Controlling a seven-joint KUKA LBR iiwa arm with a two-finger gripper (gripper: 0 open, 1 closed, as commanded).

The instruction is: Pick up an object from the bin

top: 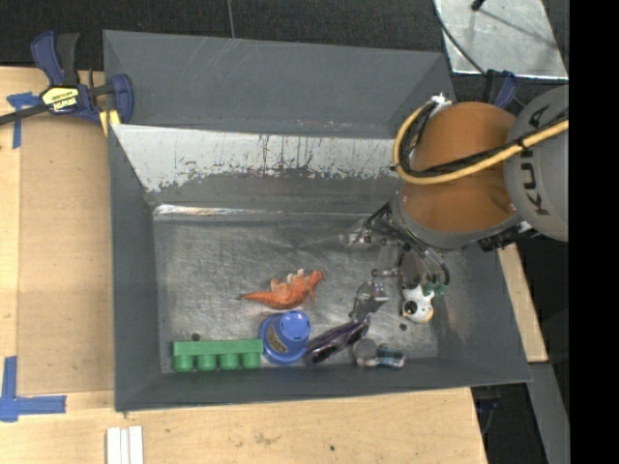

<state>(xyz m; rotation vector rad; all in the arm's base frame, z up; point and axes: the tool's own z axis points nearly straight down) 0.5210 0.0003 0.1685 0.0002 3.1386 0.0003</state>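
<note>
Hovering low in the bin (135, 288), gripper (392, 303) jaws standing spread, glasses (338, 338) lying just beside them, white toy (418, 306) nearly touching one.

Bin's (135, 259) front, left to right — block (218, 356), cup (286, 336), sunglasses (337, 341); dinosaur (287, 291) behind the cup.

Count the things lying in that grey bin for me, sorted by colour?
Orange: 1, the dinosaur
Blue: 1, the round cup
Green: 1, the long block
Dark purple: 1, what looks like sunglasses
White: 1, the small figure
Grey and blue: 1, the small piece, too small to identify
Total: 6
</note>
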